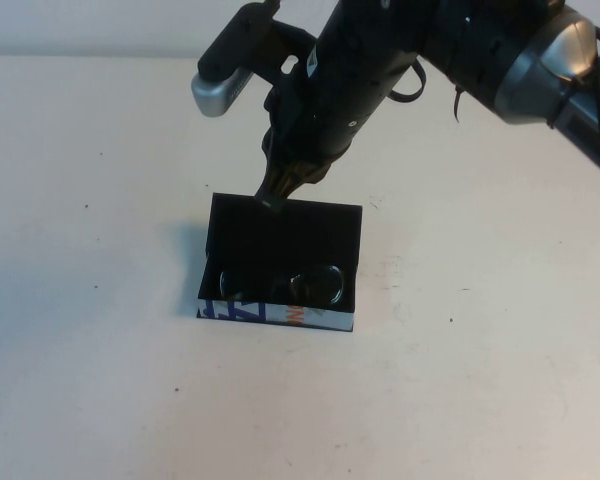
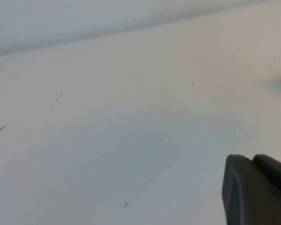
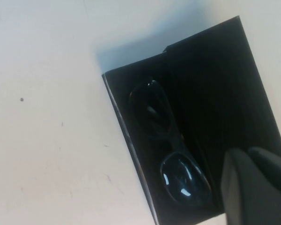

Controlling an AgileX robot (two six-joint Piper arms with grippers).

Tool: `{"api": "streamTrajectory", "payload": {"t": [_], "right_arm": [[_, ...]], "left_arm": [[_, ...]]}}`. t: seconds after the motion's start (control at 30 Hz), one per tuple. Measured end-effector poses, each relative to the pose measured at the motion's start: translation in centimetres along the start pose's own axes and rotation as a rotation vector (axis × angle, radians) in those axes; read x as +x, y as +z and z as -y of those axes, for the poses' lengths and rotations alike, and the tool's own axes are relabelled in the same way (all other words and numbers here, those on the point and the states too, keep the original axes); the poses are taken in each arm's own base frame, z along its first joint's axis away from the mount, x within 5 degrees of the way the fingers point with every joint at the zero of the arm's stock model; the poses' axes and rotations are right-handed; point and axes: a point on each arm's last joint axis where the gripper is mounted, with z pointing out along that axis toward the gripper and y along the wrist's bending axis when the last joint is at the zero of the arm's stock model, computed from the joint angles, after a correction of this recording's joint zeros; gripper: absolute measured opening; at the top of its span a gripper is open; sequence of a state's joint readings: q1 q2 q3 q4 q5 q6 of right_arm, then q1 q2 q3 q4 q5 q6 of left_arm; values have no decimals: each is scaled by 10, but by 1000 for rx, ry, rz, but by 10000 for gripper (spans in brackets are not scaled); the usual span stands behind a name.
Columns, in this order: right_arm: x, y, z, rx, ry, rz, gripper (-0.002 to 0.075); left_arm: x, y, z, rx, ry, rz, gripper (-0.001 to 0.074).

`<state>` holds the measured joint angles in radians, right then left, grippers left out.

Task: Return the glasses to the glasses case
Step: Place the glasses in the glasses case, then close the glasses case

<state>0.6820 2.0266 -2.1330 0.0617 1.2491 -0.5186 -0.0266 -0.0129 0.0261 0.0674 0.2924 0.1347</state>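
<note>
The glasses case (image 1: 276, 317) stands open in the middle of the table, its white printed front side facing me and its black flap lid (image 1: 310, 232) laid back. The glasses (image 1: 285, 285) lie inside the case with the lenses up. They also show in the right wrist view (image 3: 171, 150), inside the case (image 3: 215, 79). My right gripper (image 1: 277, 197) is shut and empty, with its tip at the far edge of the flap lid; it also shows in the right wrist view (image 3: 248, 152). My left gripper (image 2: 251, 158) is shut and empty over bare table, out of the high view.
The white table (image 1: 100, 380) lies all around the case. The right arm (image 1: 400, 50) reaches in from the far right above the case. A silver and black part of the arm (image 1: 220, 85) juts out at the far left of it.
</note>
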Motion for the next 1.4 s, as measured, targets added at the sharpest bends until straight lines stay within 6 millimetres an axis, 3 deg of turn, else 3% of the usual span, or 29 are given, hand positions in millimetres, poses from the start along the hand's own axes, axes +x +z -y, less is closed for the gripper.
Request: {"api": "streamTrajectory", "payload": {"t": [0.17, 0.37, 0.53, 0.7, 0.87, 1.17, 1.4], "right_arm": [[0, 0, 0, 0, 47, 0, -11], [0, 0, 0, 0, 81, 0, -11], [0, 1, 0, 1, 143, -2, -11], [4, 10, 6, 10, 206, -26, -11], [13, 23, 22, 48, 310, -68, -11], [33, 20, 60, 39, 483, -20, -11], [34, 19, 64, 38, 496, -1, -11]], "left_arm": [[-17, -2, 0, 25, -330, 183, -1], [-26, -4, -3, 37, -514, 293, -1], [-36, -2, -1, 98, -638, 126, -1], [-74, 14, 5, 213, -575, -98, -1], [-110, 57, 34, 394, -384, -283, -1], [-114, 122, 106, 650, -9, -669, -1], [-118, 147, 114, 672, -29, -714, -1]]}}
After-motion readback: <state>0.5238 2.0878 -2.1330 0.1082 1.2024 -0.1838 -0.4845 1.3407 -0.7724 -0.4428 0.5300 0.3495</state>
